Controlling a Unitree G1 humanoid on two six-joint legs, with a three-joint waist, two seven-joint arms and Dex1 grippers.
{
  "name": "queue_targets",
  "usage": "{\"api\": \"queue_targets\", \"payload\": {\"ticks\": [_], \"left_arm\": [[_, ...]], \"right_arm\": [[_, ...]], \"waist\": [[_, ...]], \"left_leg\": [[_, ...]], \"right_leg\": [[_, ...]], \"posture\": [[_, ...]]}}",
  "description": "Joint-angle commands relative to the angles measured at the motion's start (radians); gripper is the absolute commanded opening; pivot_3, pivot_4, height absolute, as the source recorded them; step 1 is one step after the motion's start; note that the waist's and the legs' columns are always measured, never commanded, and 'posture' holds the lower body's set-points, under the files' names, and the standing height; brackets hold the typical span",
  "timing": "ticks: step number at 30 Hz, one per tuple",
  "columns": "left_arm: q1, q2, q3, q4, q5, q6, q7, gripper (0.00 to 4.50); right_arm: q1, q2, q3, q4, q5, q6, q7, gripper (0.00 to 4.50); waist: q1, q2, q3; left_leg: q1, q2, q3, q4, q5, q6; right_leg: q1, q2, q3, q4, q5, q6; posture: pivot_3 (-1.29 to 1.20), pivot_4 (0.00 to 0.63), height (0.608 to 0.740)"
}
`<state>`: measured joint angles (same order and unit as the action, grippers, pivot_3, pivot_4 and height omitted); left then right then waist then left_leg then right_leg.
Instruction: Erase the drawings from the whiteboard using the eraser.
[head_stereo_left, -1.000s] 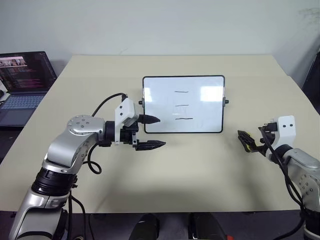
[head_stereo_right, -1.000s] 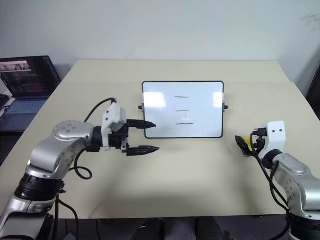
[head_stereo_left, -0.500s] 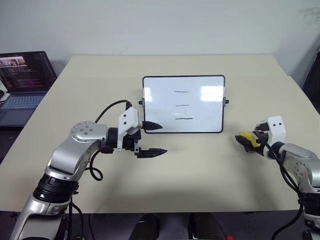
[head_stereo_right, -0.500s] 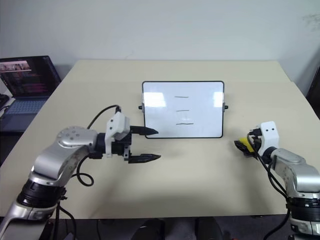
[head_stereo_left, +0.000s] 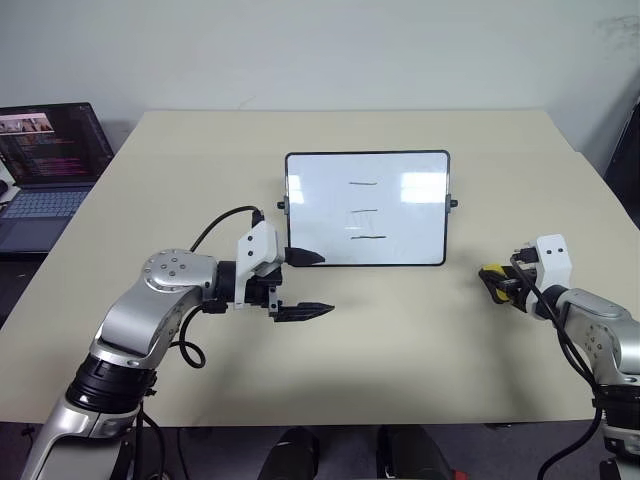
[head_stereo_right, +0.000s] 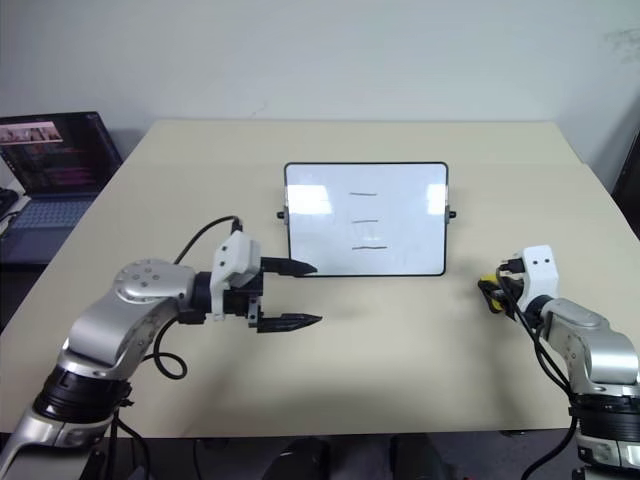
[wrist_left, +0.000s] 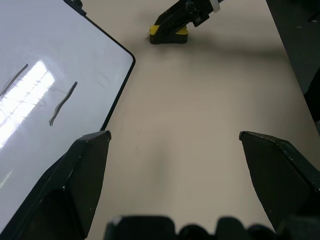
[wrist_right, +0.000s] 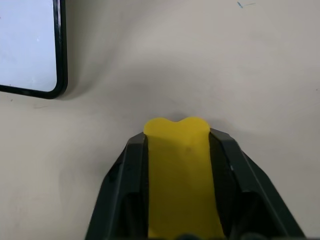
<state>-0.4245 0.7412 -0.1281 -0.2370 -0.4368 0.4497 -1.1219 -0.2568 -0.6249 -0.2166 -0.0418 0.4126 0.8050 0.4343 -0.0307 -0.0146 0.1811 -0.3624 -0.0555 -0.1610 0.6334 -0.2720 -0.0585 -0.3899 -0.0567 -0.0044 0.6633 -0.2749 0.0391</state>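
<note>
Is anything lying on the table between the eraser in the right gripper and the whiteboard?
Nothing: bare table separates the eraser from the whiteboard, as both eye views show.

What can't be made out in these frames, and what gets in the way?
- Eraser: its dark underside and near end, right wrist view, covered by the right gripper shut on it.
- Drawings: their exact shape, head views, too small; left wrist view cuts some off at the edge.
- Whiteboard: most of it cut off by the left wrist view's edge.
- Laptop: its screen content, head views, too small.
- Left gripper: open, nothing hidden between its fingers.
</note>
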Motion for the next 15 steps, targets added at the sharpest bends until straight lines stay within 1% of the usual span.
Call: {"api": "queue_targets", "payload": {"ticks": [1, 4, 7, 9, 11, 14, 15], "left_arm": [[0.000, -0.001, 0.027, -0.005, 0.006, -0.015, 0.012, 4.50], [-0.009, -0.025, 0.059, 0.018, 0.030, -0.011, 0.098, 4.50], [-0.021, -0.052, 0.095, 0.051, 0.078, 0.007, 0.225, 4.50], [-0.012, -0.060, 0.116, 0.035, 0.081, 0.042, 0.280, 4.50], [-0.003, -0.061, 0.127, 0.016, 0.082, 0.063, 0.310, 4.50], [-0.016, -0.065, 0.138, 0.019, 0.092, 0.091, 0.355, 4.50], [-0.032, -0.066, 0.141, 0.030, 0.096, 0.100, 0.371, 4.50]], "right_arm": [[-0.005, 0.003, -0.041, -0.013, 0.011, 0.007, -0.003, 1.28], [-0.002, 0.013, -0.051, -0.054, 0.028, 0.016, -0.004, 1.28], [0.018, 0.013, -0.024, -0.162, 0.011, 0.001, -0.009, 1.28], [0.012, 0.045, 0.051, -0.307, -0.024, -0.011, -0.056, 1.28], [0.001, 0.069, 0.111, -0.397, -0.057, -0.016, -0.091, 1.28], [-0.081, 0.131, 0.221, -0.452, -0.115, -0.017, -0.145, 1.28], [-0.149, 0.163, 0.296, -0.439, -0.149, -0.028, -0.148, 1.28]], "waist": [[0.000, 0.000, 0.000], [0.000, 0.000, 0.000], [0.000, 0.000, 0.000], [-0.003, 0.000, 0.000], [-0.005, 0.000, 0.000], [-0.003, 0.000, 0.000], [-0.003, 0.000, 0.000]], "left_leg": [[0.000, 0.000, 0.000, 0.000, 0.000, 0.000], [0.000, 0.000, 0.000, 0.000, 0.000, 0.000], [0.000, 0.000, 0.000, 0.000, 0.000, 0.000], [0.000, 0.000, 0.000, 0.000, 0.000, 0.000], [0.000, 0.001, 0.000, 0.000, 0.000, 0.000], [0.000, 0.001, 0.000, 0.001, 0.000, -0.001], [0.000, 0.000, 0.000, 0.001, 0.000, -0.001]], "right_leg": [[0.000, 0.000, 0.000, 0.000, 0.000, 0.000], [0.000, 0.000, 0.000, 0.000, 0.000, 0.000], [0.000, 0.000, 0.000, 0.000, 0.000, 0.000], [0.000, 0.000, 0.000, 0.001, 0.000, 0.000], [-0.001, 0.000, 0.001, 0.001, 0.000, 0.000], [-0.001, 0.001, 0.001, 0.001, 0.000, 0.000], [-0.001, 0.000, 0.001, 0.001, 0.000, 0.000]], "posture": [[0.00, 0.150, 0.740], [0.00, 0.150, 0.740], [0.00, 0.150, 0.740], [0.00, 0.150, 0.740], [0.00, 0.150, 0.740], [0.00, 0.150, 0.740], [0.00, 0.150, 0.740]]}}
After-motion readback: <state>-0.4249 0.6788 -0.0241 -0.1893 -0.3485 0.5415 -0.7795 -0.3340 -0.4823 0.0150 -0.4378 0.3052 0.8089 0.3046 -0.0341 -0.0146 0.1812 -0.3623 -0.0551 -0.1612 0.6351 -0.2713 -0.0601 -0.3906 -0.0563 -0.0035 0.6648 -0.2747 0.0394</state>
